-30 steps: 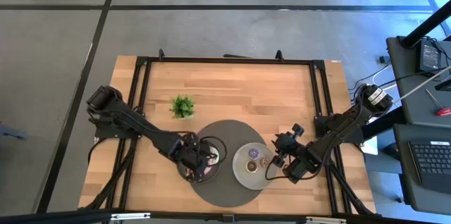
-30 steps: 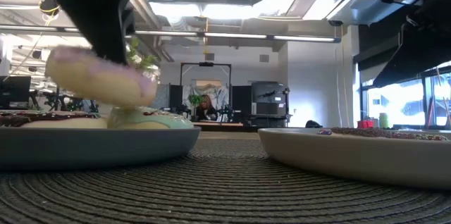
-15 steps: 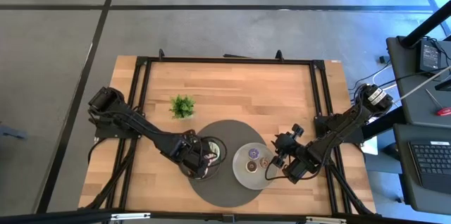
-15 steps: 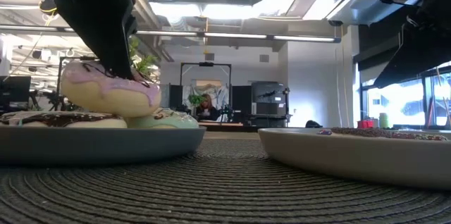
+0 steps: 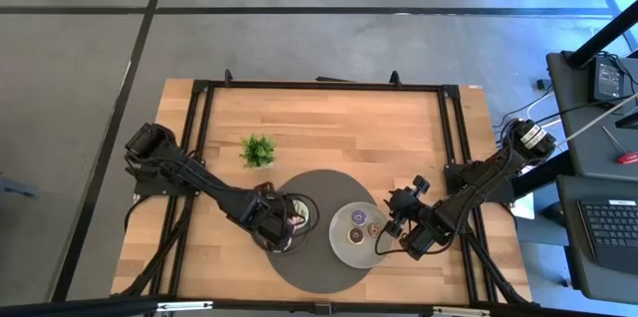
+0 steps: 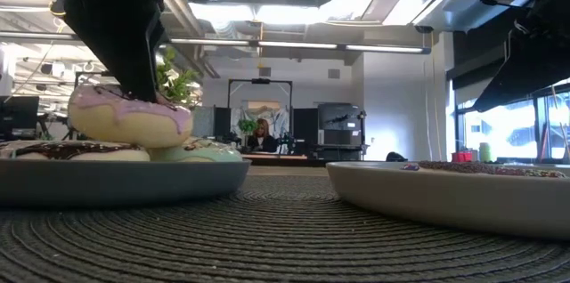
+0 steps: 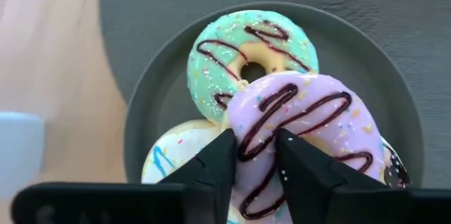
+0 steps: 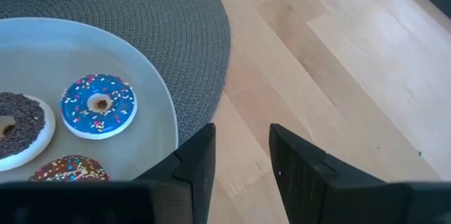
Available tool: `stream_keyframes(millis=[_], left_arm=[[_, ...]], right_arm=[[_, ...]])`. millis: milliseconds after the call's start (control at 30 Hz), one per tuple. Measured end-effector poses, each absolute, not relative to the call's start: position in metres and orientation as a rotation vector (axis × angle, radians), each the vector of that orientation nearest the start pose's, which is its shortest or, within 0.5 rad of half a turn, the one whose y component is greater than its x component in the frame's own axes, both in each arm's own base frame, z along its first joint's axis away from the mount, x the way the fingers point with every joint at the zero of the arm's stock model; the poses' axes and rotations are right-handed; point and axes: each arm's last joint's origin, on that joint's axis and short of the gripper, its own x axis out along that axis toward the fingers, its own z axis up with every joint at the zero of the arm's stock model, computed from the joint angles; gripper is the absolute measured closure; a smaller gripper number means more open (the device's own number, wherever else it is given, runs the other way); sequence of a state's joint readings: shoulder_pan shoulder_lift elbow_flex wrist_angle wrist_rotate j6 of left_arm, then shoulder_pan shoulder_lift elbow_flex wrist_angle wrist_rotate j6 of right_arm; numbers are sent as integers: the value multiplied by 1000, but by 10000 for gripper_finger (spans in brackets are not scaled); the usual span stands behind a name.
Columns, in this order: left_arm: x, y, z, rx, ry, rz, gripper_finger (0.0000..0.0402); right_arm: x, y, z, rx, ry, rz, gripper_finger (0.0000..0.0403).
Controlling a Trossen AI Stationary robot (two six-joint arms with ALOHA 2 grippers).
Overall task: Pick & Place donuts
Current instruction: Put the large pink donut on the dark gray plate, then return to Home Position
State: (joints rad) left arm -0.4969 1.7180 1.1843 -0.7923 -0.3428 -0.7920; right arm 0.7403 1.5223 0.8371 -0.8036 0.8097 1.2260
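Observation:
On the left grey plate point(image 7: 141, 111) lie a pale green donut point(image 7: 246, 48), a white one point(image 7: 176, 160) and a chocolate one point(image 7: 394, 171). A pink donut with dark drizzle point(image 7: 310, 125) rests on top of them. My left gripper point(image 7: 255, 157) points down over this plate, open, with its fingers on either side of the pink donut's near rim. My right gripper point(image 8: 239, 160) hangs open over bare wood beside the right plate point(image 8: 151, 139), which holds three tiny donuts point(image 8: 99, 104). My left gripper comes from above, slanting, with one finger point(image 7: 222, 160) outside the pink donut's near rim point(image 7: 257, 139) and the other point(image 7: 296, 168) over its top. I cannot tell whether they touch it. The donut lies on the other donuts, nearly level point(image 6: 129, 118).
Both plates stand on a round grey woven mat point(image 5: 319, 262) near the table's front edge. A small green plant point(image 5: 258, 150) stands behind the left plate. Bare wood lies to the right of the mat point(image 8: 331, 62).
My left gripper has gone down with the pink donut. The donut hung tilted above the plate and now lies nearly level on the other donuts.

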Motion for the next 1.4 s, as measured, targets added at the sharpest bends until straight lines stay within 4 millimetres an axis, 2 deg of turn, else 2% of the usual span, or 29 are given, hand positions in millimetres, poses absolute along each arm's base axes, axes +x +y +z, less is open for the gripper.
stream_keyframes(millis=[167, 333, 500, 633, 900, 1033, 1167, 1267, 1400], left_arm=[[286, -143, 199, -166, 1159, 398, 273], [286, -143, 199, -167, 1160, 398, 257], [281, -143, 207, -138, 1157, 379, 253], [270, -148, 222, -7, 1036, 403, 257], [254, -147, 251, 95, 896, 406, 254], [263, -141, 258, 74, 842, 380, 254], [280, -143, 263, 78, 786, 218, 257], [285, -143, 267, 118, 757, 168, 257], [288, -140, 275, 127, 697, 163, 254]], right_arm=[[193, 148, 171, 58, 802, -619, 267], [193, 148, 171, -94, 848, -547, 267], [198, 152, 177, -36, 815, -545, 267], [196, 150, 189, -17, 802, -519, 267], [177, 118, 216, 34, 763, -391, 267], [177, 102, 226, 76, 662, -249, 267], [181, 92, 229, 84, 491, -73, 267], [181, 87, 226, 48, 372, 21, 267], [176, 79, 219, 40, 322, 75, 267]])
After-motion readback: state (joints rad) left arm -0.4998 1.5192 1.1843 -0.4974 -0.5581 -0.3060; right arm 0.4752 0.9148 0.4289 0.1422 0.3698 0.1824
